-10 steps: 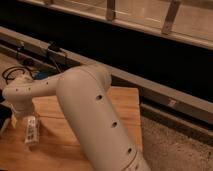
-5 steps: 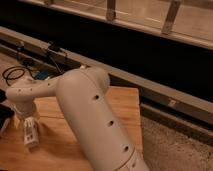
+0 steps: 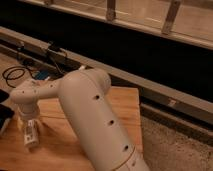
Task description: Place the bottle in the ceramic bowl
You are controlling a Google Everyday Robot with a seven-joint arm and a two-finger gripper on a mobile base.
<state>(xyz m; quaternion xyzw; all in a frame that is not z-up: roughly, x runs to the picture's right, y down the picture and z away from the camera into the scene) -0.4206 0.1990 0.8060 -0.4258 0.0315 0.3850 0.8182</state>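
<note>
My gripper (image 3: 29, 129) hangs from the white arm's wrist (image 3: 30, 100) over the left part of the wooden table (image 3: 120, 107). It is part open around the small white bottle (image 3: 31, 136). A dark rounded shape (image 3: 4, 116) shows at the left edge, beside the gripper. I cannot tell whether it is the ceramic bowl, as most of it is out of view.
The thick white arm (image 3: 95, 125) crosses the middle of the table and hides much of it. Black cables (image 3: 15, 75) and a small blue thing (image 3: 42, 76) lie behind the table. A dark wall with metal rails runs along the back. Speckled floor lies to the right.
The wrist has shifted slightly down.
</note>
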